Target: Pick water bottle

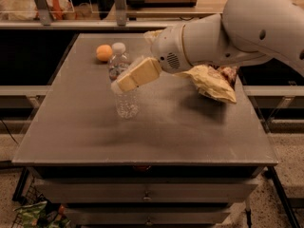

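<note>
The water bottle stands upright on the left middle of the dark table. It is clear and ribbed, with a white cap at the top. My gripper reaches in from the right at the end of the white arm. Its cream tip lies across the bottle's middle, at the label band, and hides that part. The bottle's base rests on the table.
An orange ball lies just behind and left of the bottle. A crumpled yellow chip bag lies to the right, under the arm. A shelf with rails and bags runs behind the table. Drawers sit under the table's front edge.
</note>
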Robot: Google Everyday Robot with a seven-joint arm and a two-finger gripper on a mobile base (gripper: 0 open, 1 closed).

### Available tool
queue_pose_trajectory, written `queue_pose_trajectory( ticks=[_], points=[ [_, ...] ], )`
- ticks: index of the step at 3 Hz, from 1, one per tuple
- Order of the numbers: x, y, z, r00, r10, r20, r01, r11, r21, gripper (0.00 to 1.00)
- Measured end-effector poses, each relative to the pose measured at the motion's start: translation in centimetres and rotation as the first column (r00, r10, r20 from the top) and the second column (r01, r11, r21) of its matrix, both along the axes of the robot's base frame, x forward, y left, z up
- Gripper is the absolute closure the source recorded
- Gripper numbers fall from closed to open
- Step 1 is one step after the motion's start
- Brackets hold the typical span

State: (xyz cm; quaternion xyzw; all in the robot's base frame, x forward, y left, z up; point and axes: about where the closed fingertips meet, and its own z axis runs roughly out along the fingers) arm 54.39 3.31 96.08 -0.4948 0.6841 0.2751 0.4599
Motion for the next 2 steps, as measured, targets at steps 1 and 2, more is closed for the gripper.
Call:
queue_pose_trajectory(
  ticks=[1,2],
  points=[
    [-0.39,1.09,-0.32,0.9996,0.024,-0.014,-0.024,1.0,0.012,0.0],
    [-1.1,2.06,0.0,0.9972,0.074,0.001,-0.074,0.997,0.034,0.17]
  ],
)
